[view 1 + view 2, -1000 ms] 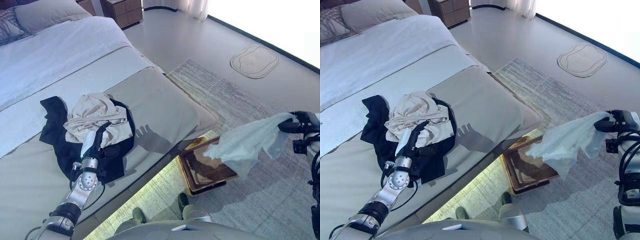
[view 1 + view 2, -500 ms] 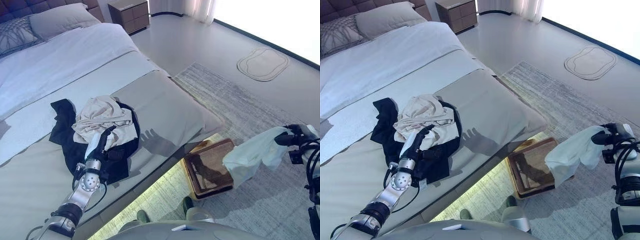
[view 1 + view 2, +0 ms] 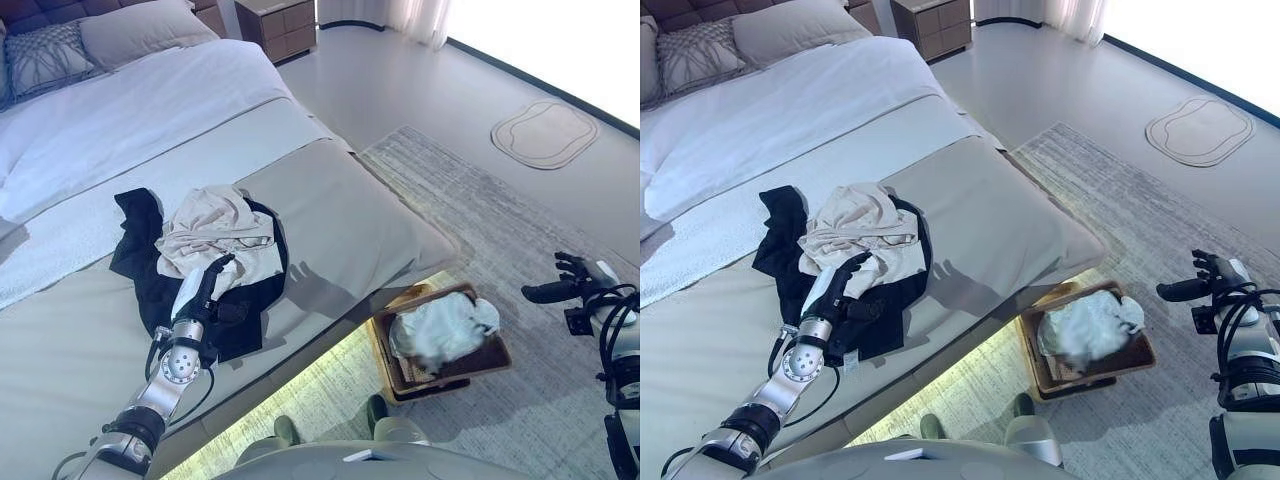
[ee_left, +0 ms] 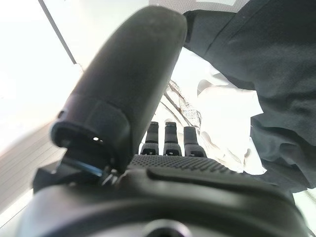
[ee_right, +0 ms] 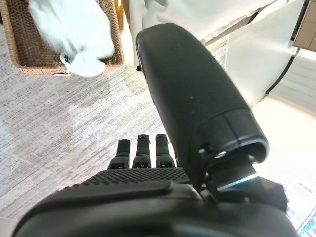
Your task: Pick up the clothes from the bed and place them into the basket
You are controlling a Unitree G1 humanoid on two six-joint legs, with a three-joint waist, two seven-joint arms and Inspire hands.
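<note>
Now right hand [image 3: 1202, 287] hangs empty, fingers straight, over the rug [image 3: 1160, 215] just beside the basket [image 3: 1140, 358], where a white cloth [image 3: 1087, 325] lies. Left hand [image 3: 205, 293] hovers fingers extended over the beige [image 3: 215, 225] and black clothes [image 3: 150, 285] piled on the bed [image 3: 340, 215].

We see a smooth grey floor [image 3: 400, 80] running toward 12 o'clock, bright with daylight from about 1 o'clock. A wooden nightstand [image 3: 283, 22] with drawers stands at 12 o'clock, and pale curtains [image 3: 400, 12] hang just beside it. A grey streaked rug [image 3: 520, 250] covers the floor from 2 to 5 o'clock. A small pale mat [image 3: 545, 132] lies at 2 o'clock, well apart from the rug.
</note>
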